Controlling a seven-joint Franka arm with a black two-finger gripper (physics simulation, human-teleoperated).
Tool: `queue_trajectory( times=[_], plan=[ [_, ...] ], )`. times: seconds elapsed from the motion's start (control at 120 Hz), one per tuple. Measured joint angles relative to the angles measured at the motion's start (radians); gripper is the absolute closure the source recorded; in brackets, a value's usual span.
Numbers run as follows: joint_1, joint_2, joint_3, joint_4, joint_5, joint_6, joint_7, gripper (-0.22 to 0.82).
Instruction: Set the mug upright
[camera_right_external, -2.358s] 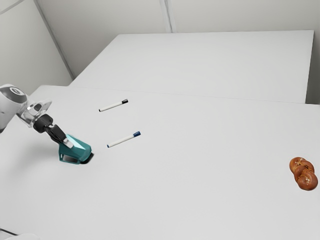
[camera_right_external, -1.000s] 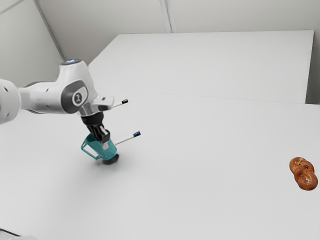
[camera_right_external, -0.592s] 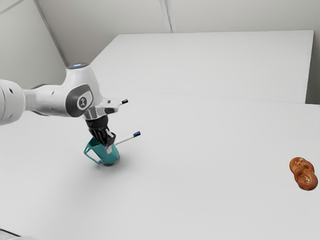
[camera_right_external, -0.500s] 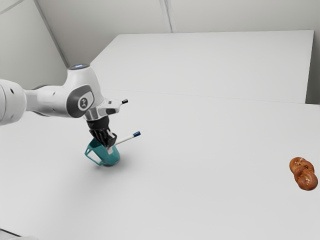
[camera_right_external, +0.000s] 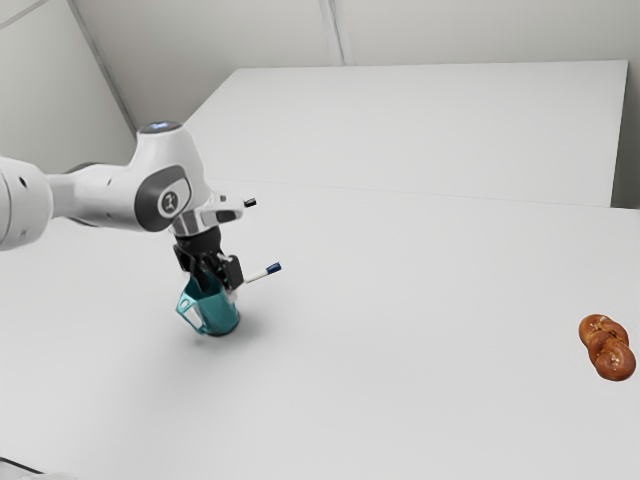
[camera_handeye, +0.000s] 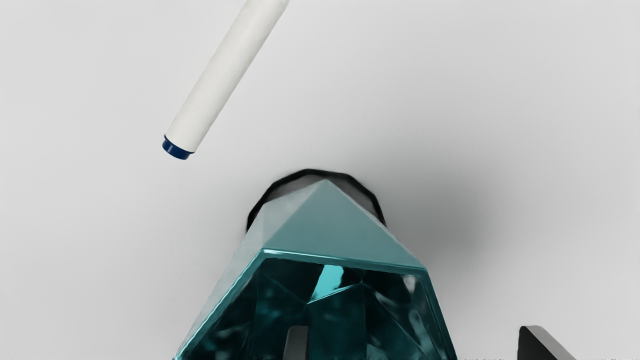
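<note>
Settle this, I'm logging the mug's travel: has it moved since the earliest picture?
Yes. In the exterior view, the mug has shifted toward the exterior view's right, closer to the blue-capped marker, which lies where it did.

Diffuse light falls on a white tabletop (camera_right_external: 400, 400), with a flat white panel (camera_right_external: 420, 130) beyond it, a pale grey back wall (camera_right_external: 480, 30) bearing a narrow strip (camera_right_external: 336, 32), and a pale side wall (camera_right_external: 40, 90) at the exterior view's left.

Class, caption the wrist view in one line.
Open pincer straddling one wall of the teal mug, a white marker nearby.
</note>
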Motion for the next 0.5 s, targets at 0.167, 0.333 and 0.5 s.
queue_trajectory(
  times=[0.167, 0.333, 0.5],
  plan=[
    [0.008, -0.096, -0.016, 0.044, 0.000, -0.037, -0.012, 0.08],
    [-0.014, -0.088, -0.017, 0.262, -0.010, -0.166, -0.023, 0.04],
    [-0.125, -0.065, 0.101, 0.462, -0.014, -0.291, -0.053, 0.02]
  ],
)
